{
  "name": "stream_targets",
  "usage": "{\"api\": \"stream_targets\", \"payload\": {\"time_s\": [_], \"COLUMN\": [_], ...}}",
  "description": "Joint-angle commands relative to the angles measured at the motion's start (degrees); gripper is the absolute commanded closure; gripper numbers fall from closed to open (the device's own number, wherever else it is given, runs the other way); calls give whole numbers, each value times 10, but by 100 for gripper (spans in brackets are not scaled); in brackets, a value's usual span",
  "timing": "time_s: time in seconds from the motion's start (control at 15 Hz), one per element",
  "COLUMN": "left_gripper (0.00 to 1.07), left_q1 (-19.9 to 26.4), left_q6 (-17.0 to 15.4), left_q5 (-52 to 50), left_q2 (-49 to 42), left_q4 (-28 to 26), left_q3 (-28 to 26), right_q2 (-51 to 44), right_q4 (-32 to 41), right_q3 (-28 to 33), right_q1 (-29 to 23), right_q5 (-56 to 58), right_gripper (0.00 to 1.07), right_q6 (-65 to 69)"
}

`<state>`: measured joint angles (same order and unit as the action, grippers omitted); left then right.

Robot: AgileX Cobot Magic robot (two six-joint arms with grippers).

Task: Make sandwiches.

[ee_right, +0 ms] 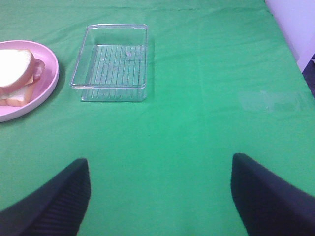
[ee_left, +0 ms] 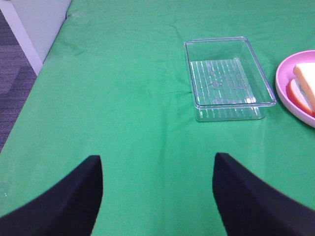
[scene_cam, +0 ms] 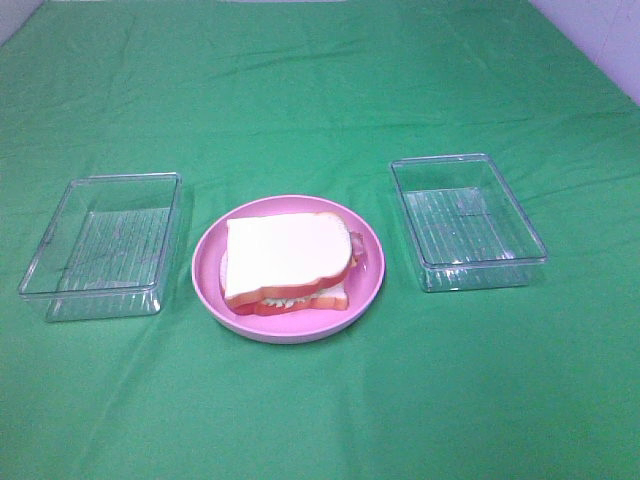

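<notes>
The sandwich (scene_cam: 290, 262) of white toy bread slices with orange-brown crust, pale lettuce and pink-red meat lies on the round pink plate (scene_cam: 208, 275). The left gripper (ee_left: 157, 169) hangs wide open, holding nothing; ahead of its jaws sits a clear ribbed plastic tray (ee_left: 227, 77), the plate beyond. The right gripper (ee_right: 160, 172) likewise gapes empty, another clear tray (ee_right: 114, 61) ahead. No writing is legible anywhere.

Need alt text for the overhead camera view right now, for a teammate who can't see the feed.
An assembled sandwich, white bread on top with red and pale green filling at its edge, sits on a round pink plate at the centre of a green cloth. An empty clear plastic tray lies on each side of the plate, one left and one right, both apart from it. No arm or claw appears.
</notes>
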<state>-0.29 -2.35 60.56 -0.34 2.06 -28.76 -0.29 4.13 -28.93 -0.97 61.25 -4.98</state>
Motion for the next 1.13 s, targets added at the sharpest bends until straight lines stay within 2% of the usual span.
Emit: {"api": "stream_targets", "payload": {"time_s": [0.07,0.2,1.13], "left_gripper": [44,44,44], "left_q1": [2,2,2], "left_q6": [13,31,30], "left_q5": [-6,-6,-6], "left_q2": [-5,-5,-5], "left_q4": [-13,-38,-40], "left_q3": [1,1,1], "right_q2": [-9,-9,-9], "right_q4": [1,1,1], "right_q3": [-1,-1,-1], "right_q1": [2,2,2], "right_q5": [-6,-6,-6], "right_gripper": [32,32,32], "right_q6": [-8,-8,-8]}}
